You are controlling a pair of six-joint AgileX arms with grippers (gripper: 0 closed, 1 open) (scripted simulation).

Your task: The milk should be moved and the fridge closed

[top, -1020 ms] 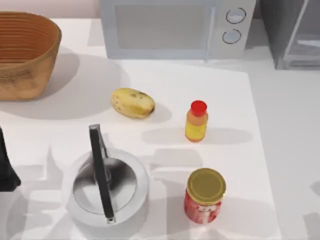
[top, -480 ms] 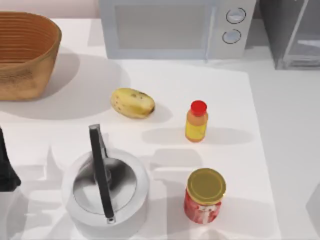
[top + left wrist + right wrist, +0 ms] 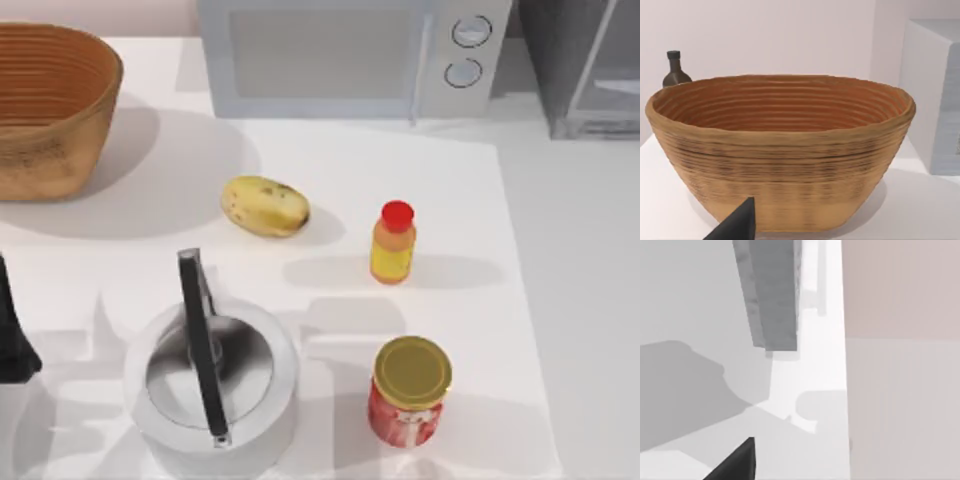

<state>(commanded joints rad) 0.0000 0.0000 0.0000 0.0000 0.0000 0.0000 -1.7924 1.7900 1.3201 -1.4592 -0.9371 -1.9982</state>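
Half of the fridge (image 3: pixel 590 65) is cut off at the table's far right corner; milk position I cannot tell; wicker basket (image 3: pixel 45 105) holds nothing; left arm (image 3: pixel 12 340) parked at the left edge.

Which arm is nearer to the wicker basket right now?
Left. The left arm is at the left edge of the table, just in front of the basket. The right gripper is over by the fridge, at the far right corner.
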